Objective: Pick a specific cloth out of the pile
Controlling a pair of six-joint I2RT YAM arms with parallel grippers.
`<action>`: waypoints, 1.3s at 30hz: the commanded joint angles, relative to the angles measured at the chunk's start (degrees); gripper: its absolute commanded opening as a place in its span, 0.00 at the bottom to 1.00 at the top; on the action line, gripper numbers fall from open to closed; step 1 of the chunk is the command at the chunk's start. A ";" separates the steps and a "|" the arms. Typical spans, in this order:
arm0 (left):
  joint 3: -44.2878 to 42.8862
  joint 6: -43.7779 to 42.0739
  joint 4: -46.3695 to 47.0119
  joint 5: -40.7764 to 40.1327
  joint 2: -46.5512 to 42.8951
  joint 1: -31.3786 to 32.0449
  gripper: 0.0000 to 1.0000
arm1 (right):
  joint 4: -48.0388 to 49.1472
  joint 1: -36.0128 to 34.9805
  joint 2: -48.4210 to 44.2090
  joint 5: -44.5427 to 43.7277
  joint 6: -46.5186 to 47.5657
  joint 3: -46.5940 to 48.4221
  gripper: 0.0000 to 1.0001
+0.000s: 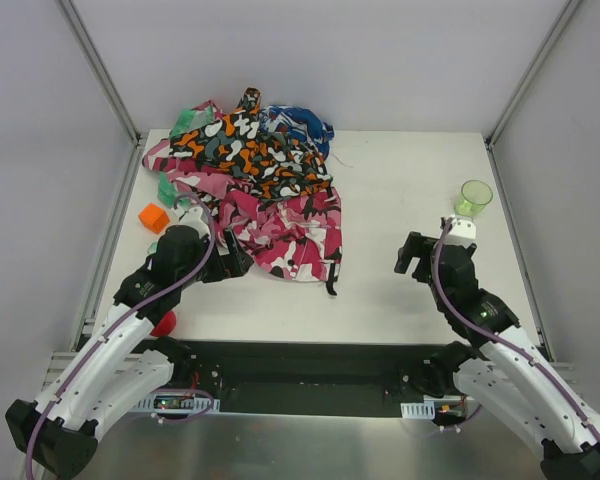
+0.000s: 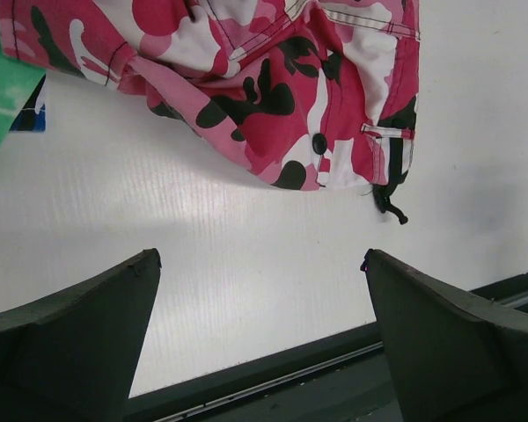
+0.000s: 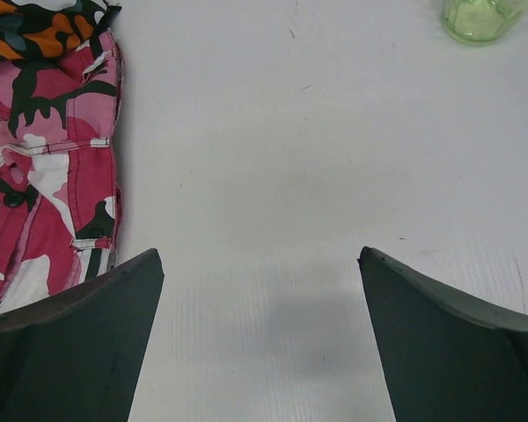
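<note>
The pile of rumpled, soft camouflage cloths hides its lower layers; at its 7 o'clock the left gripper gapes, the right gripper likewise.

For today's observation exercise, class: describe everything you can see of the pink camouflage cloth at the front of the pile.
The pink camouflage cloth is woven-looking fabric blotched pink, magenta, white and black, with stitched seams, a dark button and a black cord trailing from one corner. It lies rumpled on the white table at the near edge of the pile; its far side meets the orange camouflage cloth, which seems to overlap it.
</note>
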State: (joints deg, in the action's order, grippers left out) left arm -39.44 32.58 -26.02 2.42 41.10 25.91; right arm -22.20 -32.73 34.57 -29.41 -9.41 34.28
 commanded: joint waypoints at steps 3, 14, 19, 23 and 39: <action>-1.60 -4.35 0.79 -0.39 2.92 1.24 0.99 | 5.58 -0.14 -1.34 4.97 2.29 -1.76 0.96; -1.68 -40.99 12.84 -5.93 21.62 17.33 0.99 | 8.84 -0.23 -0.99 10.69 5.98 -3.78 0.96; -6.78 -49.44 13.10 -16.45 35.60 17.24 0.99 | 9.54 -0.23 -1.26 11.48 6.95 -4.40 0.96; -7.58 -55.06 19.15 -20.86 41.77 17.33 0.99 | 10.07 -0.14 -1.43 11.65 7.91 -4.57 0.96; -22.09 -61.64 43.11 -53.83 66.65 9.69 0.99 | 10.94 -0.14 -1.52 12.36 8.88 -5.19 0.96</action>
State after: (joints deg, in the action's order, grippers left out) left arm -59.16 -23.92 2.87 -38.50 105.19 38.72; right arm -13.72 -32.73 33.52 -17.43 -1.19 29.21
